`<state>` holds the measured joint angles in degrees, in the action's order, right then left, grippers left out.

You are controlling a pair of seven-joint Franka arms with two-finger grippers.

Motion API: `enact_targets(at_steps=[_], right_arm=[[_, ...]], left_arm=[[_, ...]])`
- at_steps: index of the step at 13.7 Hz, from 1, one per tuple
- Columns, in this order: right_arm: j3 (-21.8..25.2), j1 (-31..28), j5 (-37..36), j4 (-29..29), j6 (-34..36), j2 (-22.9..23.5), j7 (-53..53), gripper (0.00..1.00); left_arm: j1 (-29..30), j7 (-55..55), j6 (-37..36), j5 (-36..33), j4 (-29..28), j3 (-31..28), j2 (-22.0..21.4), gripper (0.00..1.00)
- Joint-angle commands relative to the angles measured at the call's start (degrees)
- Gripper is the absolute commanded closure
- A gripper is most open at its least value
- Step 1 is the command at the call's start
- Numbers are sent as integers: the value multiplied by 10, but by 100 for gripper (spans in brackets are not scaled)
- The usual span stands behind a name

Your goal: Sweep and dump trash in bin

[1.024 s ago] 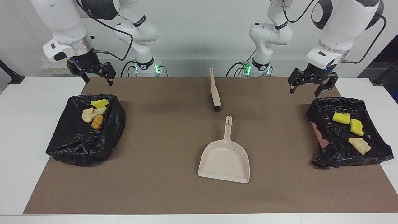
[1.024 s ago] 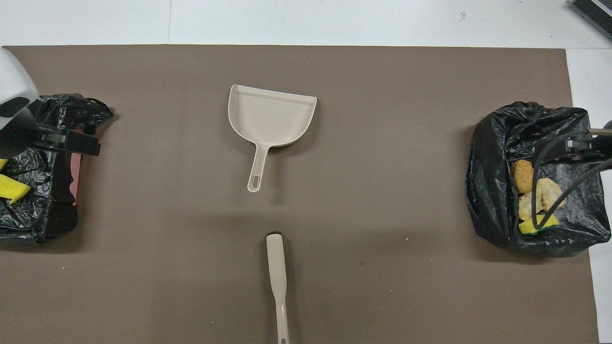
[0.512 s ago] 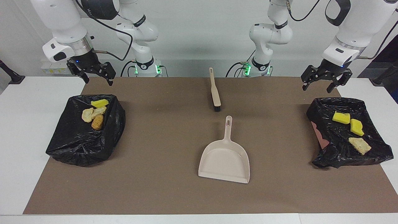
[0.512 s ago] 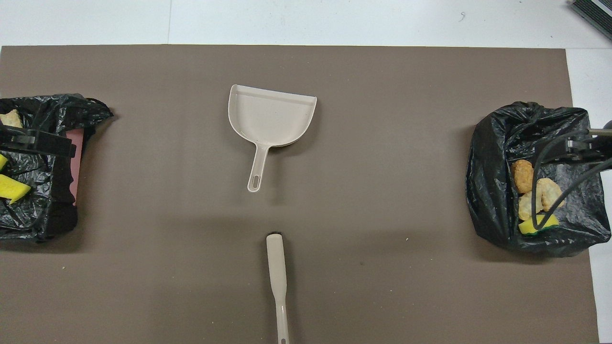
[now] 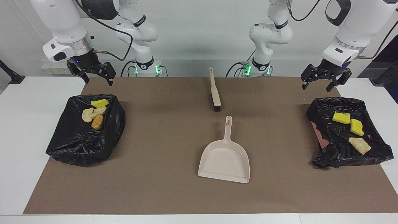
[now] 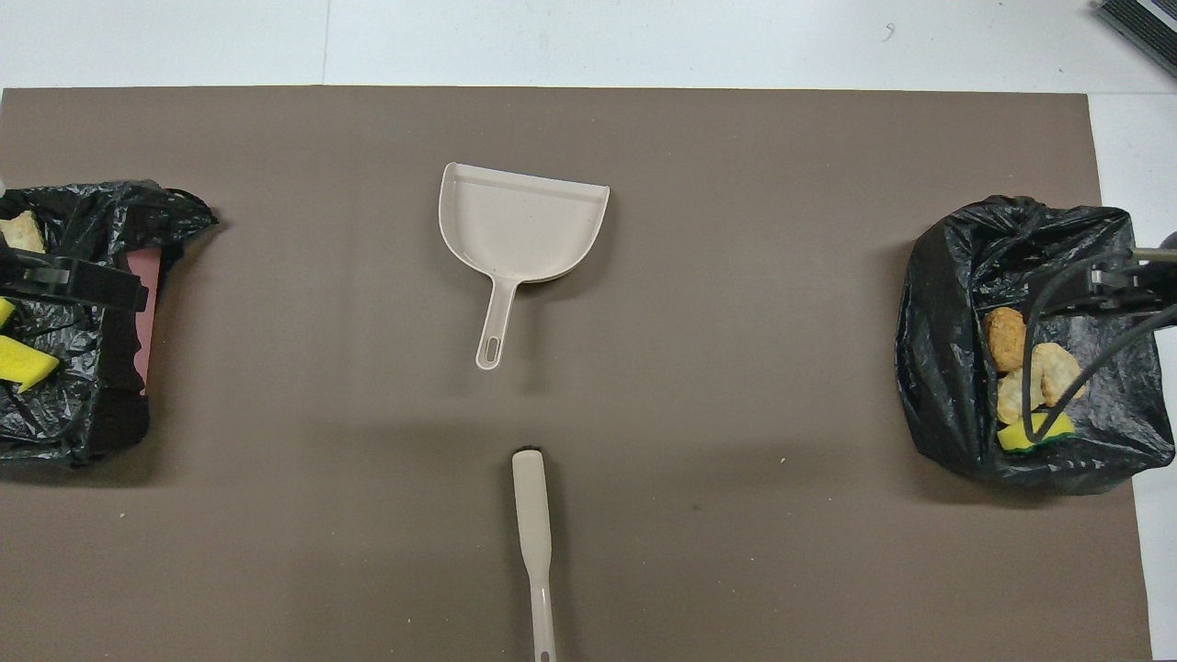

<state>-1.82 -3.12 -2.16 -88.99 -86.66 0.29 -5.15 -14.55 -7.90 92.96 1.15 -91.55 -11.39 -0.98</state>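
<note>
The trash lies in two black-bagged bins. The bin [image 5: 77,146] at the right arm's end holds a yellow sponge [image 5: 99,102] and tan and brown lumps [image 5: 93,116]; the same lumps [image 6: 1021,363] show from overhead. The bin [image 5: 339,149] at the left arm's end holds two yellow sponges [image 5: 341,117] and a tan lump [image 5: 359,145]. My right gripper [image 5: 99,81] hangs open and empty over its bin. My left gripper [image 5: 316,88] hangs open and empty over the other bin.
A beige dustpan [image 5: 224,158] lies mid-mat with its handle pointing toward the robots. A beige brush [image 5: 215,93] with black bristles lies nearer to the robots, in line with that handle. Brown mat [image 6: 736,276] covers the white table.
My left gripper has drifted toward its own end of the table and is still moving slowly. The right arm has not moved.
</note>
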Motion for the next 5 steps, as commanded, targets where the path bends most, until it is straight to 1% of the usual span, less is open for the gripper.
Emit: enact_targets(at_steps=[1, 5], right_arm=[[3, -3, 13, -18, -3, -16, 9, 0], [3, -3, 13, -18, -4, -16, 9, 0]], left_arm=[[5, -6, -17, -3, -3, 4, -10, 0], [7, -3, -17, -3, -3, 4, -10, 0]])
